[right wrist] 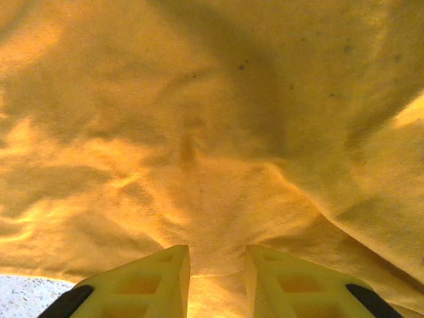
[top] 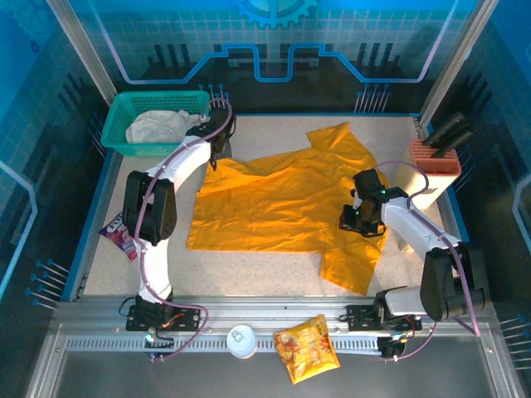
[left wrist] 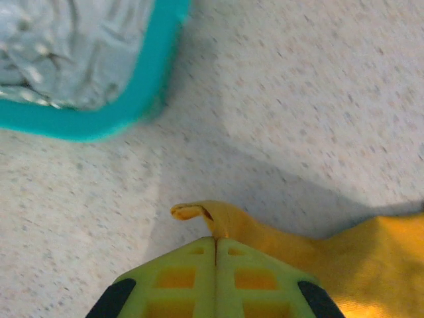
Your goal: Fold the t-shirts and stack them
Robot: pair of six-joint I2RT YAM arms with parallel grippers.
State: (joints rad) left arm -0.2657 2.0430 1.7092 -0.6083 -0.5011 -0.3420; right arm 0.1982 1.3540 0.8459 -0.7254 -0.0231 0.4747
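Note:
The mustard t-shirt (top: 274, 203) lies spread across the middle of the table, with one sleeve toward the far side and the other toward the near side. My left gripper (top: 217, 149) is at its far left corner, beside the basket. In the left wrist view that gripper (left wrist: 216, 240) is shut on a curled tip of the mustard t-shirt (left wrist: 371, 258). My right gripper (top: 353, 222) hovers over the shirt's right side. In the right wrist view its fingers (right wrist: 215, 255) are part open over the mustard t-shirt (right wrist: 199, 99). The off-white t-shirt (top: 158, 126) (left wrist: 66, 46) lies crumpled in the basket.
The teal mesh basket (top: 124, 106) (left wrist: 142, 93) stands at the far left corner. An orange holder (top: 436, 157) with dark tools stands at the right edge. A purple packet (top: 119, 235) lies at the left. A snack packet (top: 305, 348) and a white lid (top: 241, 341) sit on the near rail.

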